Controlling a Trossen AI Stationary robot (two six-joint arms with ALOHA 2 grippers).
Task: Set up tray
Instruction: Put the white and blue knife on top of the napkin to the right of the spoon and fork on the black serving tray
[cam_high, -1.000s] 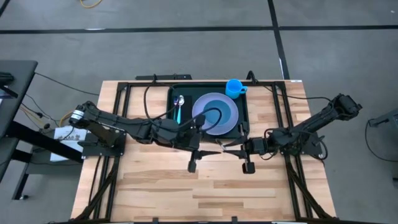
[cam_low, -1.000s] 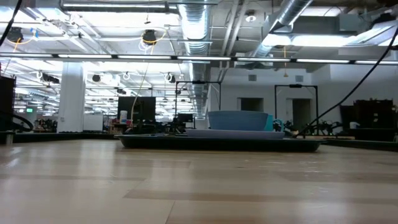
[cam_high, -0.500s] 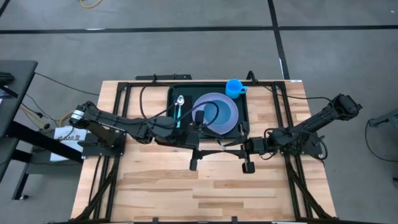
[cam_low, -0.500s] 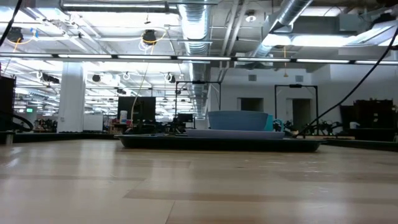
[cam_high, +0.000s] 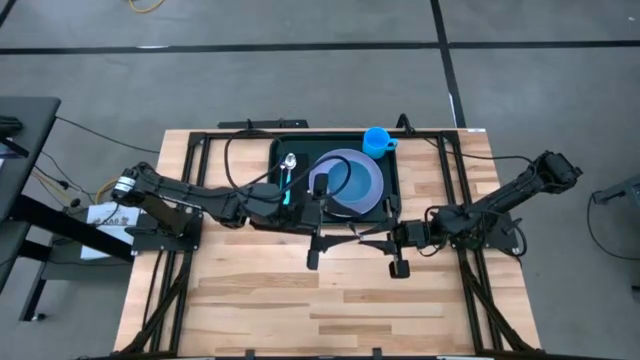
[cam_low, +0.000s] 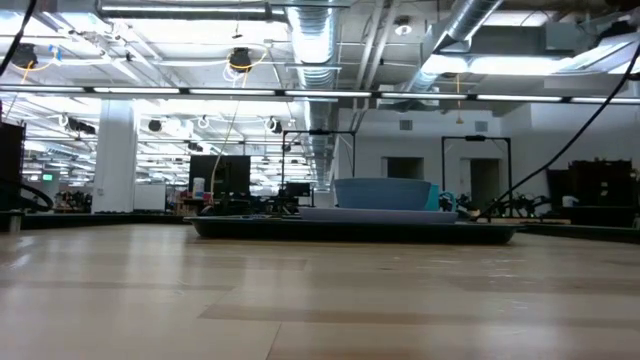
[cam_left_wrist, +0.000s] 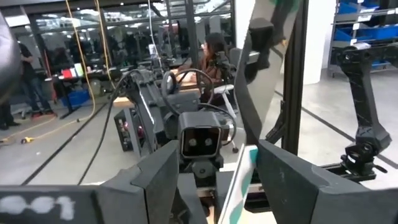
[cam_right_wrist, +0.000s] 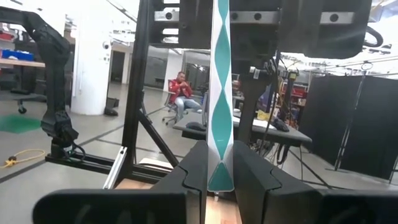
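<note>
The dark green tray (cam_high: 391, 176) lies at the table's far middle and holds a lavender plate (cam_high: 357, 178), a blue cup (cam_high: 377, 140) and a spoon (cam_high: 288, 166) with a teal handle. My two grippers face each other just near of the tray. My right gripper (cam_high: 372, 236) (cam_right_wrist: 219, 149) is shut on a thin flat utensil (cam_right_wrist: 220, 93) patterned in teal and white. My left gripper (cam_high: 340, 233) (cam_left_wrist: 217, 149) is open, with its fingers on either side of that utensil (cam_left_wrist: 241, 180). Whether they touch it cannot be seen. The low view shows the tray (cam_low: 350, 232) but neither gripper. My right gripper pinches the utensil between its two fingers near its rounded end (cam_right_wrist: 221, 177). The fingers come level from the table's right. The utensil runs on past the fingertips toward my left gripper, lifted clear of the table.
Black frame bars (cam_high: 196, 170) run along both sides of the wooden table. A cable loop (cam_high: 330, 178) from my left arm hangs over the plate. The near half of the table (cam_high: 320, 310) is bare wood. People (cam_right_wrist: 180, 87) sit in the room beyond.
My left arm has edged slightly toward the far edge, and its cable loop has swung left across the plate. My right arm and the things on the tray have kept still.
</note>
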